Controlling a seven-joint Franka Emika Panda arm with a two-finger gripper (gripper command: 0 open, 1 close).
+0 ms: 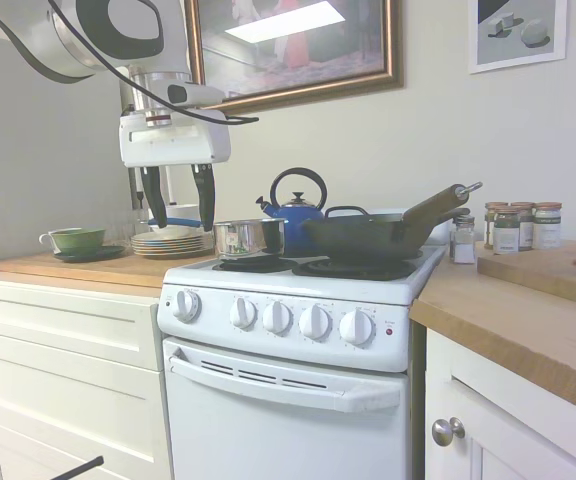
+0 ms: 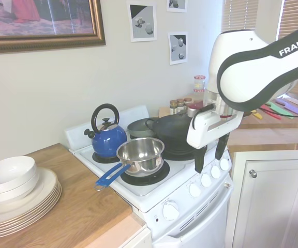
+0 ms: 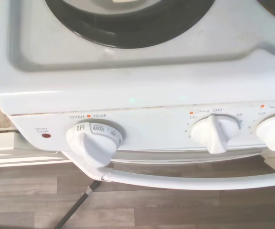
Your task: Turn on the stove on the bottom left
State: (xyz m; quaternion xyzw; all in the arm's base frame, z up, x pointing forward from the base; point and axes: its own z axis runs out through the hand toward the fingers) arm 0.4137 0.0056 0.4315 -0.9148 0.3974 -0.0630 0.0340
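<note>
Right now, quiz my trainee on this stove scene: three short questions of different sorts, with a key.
1. True or false: the gripper is holding a stove knob.
2. Multiple choice: what sits on the front burner nearest the oven temp knob? A) blue kettle B) steel saucepan C) dark wok
3. Fill in: in the wrist view, the oven temp knob points to ____.

Key:
1. False; its fingers hang open above the stove's front corner, touching nothing.
2. B, the steel saucepan; the blue kettle is behind it and the dark wok is beside it.
3. OFF.
</note>
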